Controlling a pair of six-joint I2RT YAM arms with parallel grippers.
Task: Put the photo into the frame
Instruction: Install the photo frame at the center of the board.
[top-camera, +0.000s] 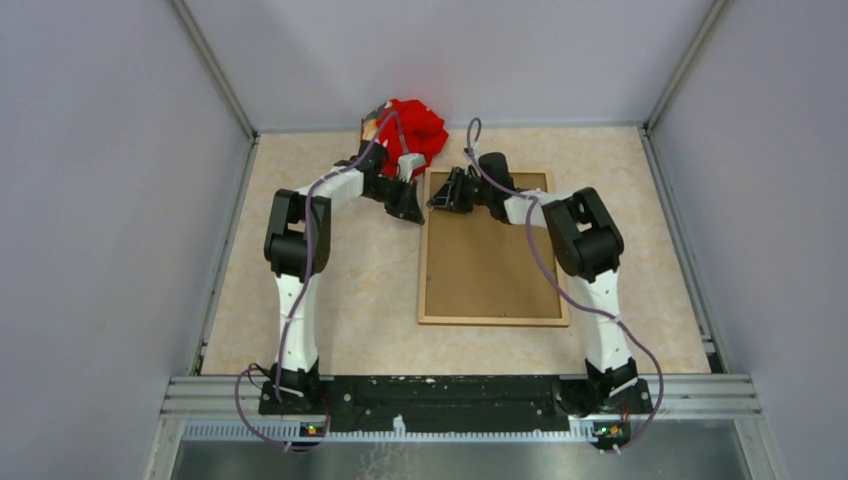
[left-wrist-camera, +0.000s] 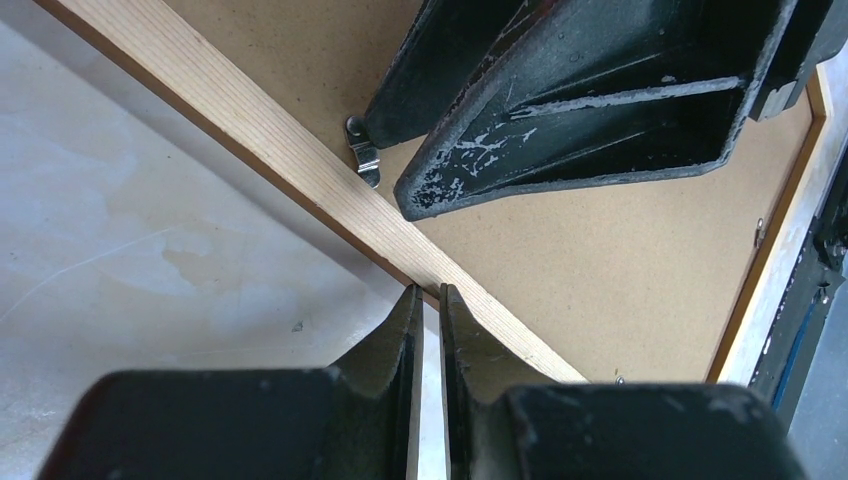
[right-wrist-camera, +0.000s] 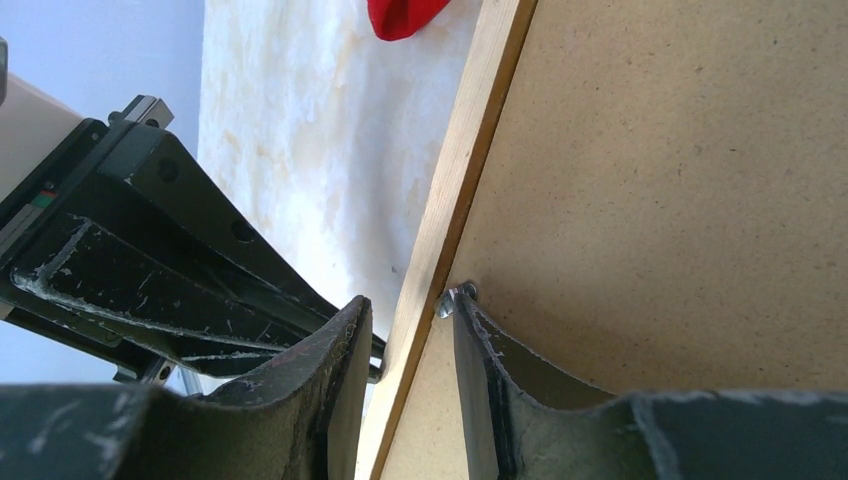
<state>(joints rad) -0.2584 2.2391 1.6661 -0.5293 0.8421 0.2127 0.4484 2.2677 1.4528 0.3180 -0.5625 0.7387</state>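
The frame (top-camera: 490, 320) lies back-up on the table, with the plain brown backing board (top-camera: 490, 260) sitting in it. The photo is not in view. My left gripper (top-camera: 412, 208) is shut and empty, its tips (left-wrist-camera: 428, 292) at the outer edge of the frame's left rail (left-wrist-camera: 250, 120), near the far-left corner. My right gripper (top-camera: 440, 197) is open and straddles that same rail (right-wrist-camera: 470, 130). Its gripper midpoint (right-wrist-camera: 410, 305) is over the rail, and one fingertip (right-wrist-camera: 462, 305) touches a small metal clip (right-wrist-camera: 450, 298) on the board (right-wrist-camera: 680, 180).
A red cloth bundle (top-camera: 412, 130) lies at the back of the table, just behind the frame's far-left corner. The metal clip (left-wrist-camera: 362, 150) sits on the frame's back beside the right gripper's fingers (left-wrist-camera: 580, 110). Metal rails and grey walls enclose the table.
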